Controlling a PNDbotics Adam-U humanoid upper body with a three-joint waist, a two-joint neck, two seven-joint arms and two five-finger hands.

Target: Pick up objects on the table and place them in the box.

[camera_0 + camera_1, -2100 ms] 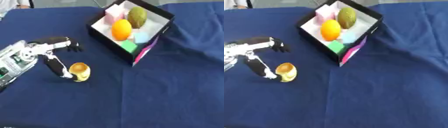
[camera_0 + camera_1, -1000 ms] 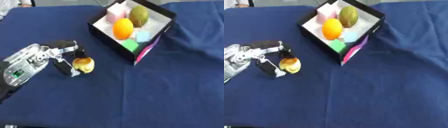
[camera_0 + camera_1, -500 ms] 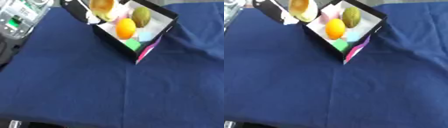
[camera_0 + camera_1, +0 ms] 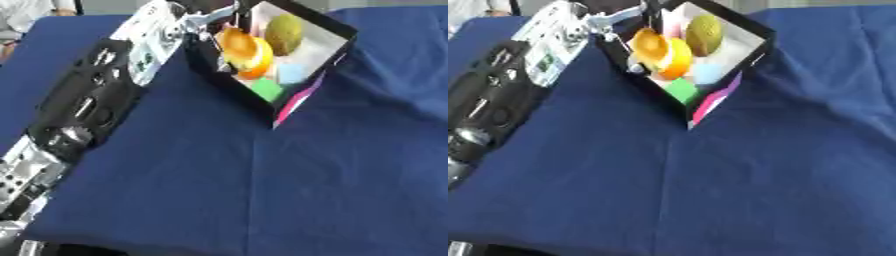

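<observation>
1. Left eye view: left arm comes in from lower left, black w/ silver joints and a white panel near the wrist. Left hand [image 4: 203, 17] sits at the top, over the near-left wall of the box [image 4: 337, 50].
2. Same view: hand pinches a small yellow-orange object [image 4: 236, 41], roundish, w/ a darker orange top; it sits between the fingers, inside the box opening.
3. Box is black outside, white inside, w/ a pink flap at its near corner. Right of the held object: an orange fruit [image 4: 261, 55], touching or overlapping it, can't tell which. Beyond that, a green-brown oval fruit [image 4: 283, 31].
4. Right eye view: same pinch seen; a green block [image 4: 681, 91] and a pale blue block [image 4: 708, 74] lie below-right of the hand, on the box floor.
5. Blue cloth [image 4: 780, 180] covers the table.
</observation>
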